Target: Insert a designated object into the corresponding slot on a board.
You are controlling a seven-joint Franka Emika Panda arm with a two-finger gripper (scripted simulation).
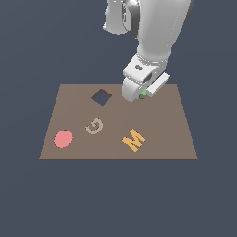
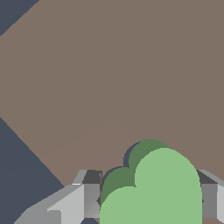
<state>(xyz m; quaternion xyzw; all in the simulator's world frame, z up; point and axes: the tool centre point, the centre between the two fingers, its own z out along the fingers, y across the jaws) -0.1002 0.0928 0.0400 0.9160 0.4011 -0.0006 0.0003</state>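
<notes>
The small flat green heart-shaped block (image 2: 153,188) sits between the fingers (image 2: 89,194) of the hand (image 1: 141,92), which looks clamped on it, low over the flat brown board (image 1: 157,134) near its far edge on the exterior view's right. A dark rim beneath the heart suggests the heart-shaped slot (image 2: 131,154) lies directly under it, slightly offset. The arm reaches down steeply. The dark diamond cutout (image 1: 101,96) lies apart, toward the exterior view's left.

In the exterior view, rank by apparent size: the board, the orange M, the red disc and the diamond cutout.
1. board, by far the largest.
2. orange M, diamond cutout and red disc: too alike to rank.
</notes>
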